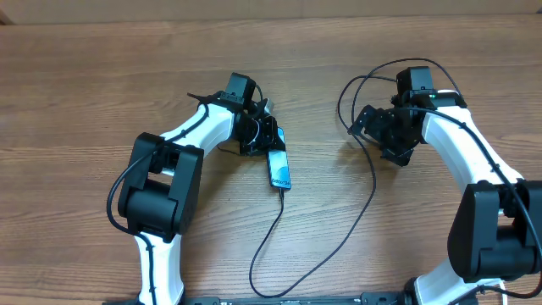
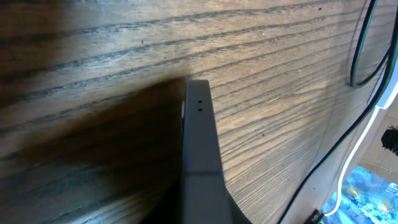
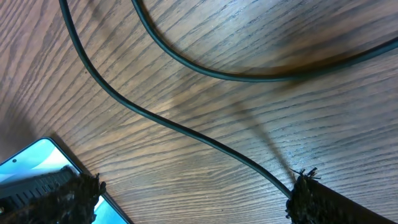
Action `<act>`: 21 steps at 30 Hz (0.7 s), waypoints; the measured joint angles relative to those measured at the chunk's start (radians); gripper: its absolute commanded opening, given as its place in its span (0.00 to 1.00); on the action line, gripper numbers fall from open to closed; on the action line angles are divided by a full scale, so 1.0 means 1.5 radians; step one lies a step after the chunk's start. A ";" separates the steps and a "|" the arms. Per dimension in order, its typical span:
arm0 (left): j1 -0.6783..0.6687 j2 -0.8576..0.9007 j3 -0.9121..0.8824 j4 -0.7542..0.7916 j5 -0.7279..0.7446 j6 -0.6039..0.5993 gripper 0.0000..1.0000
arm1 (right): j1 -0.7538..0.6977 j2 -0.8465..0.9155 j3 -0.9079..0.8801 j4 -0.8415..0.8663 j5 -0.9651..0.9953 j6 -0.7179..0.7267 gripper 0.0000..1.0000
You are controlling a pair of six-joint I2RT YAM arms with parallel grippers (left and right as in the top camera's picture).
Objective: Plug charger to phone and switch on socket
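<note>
From overhead, charger (image 1: 277, 224) meets phone's (image 1: 279, 170) near end.

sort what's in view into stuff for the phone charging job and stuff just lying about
For the job:
- phone
- charger cable, one end at the phone's near edge
- socket: not in view

Just lying about:
- nothing loose shows, only the wooden table underneath

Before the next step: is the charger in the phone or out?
Apparently in: overhead, the charger ends right at the lower short edge of the phone; the joint is too small to confirm.
</note>
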 measured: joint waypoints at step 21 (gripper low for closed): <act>0.000 0.002 0.004 -0.001 0.006 0.001 0.37 | 0.000 0.000 0.000 -0.002 0.000 0.000 1.00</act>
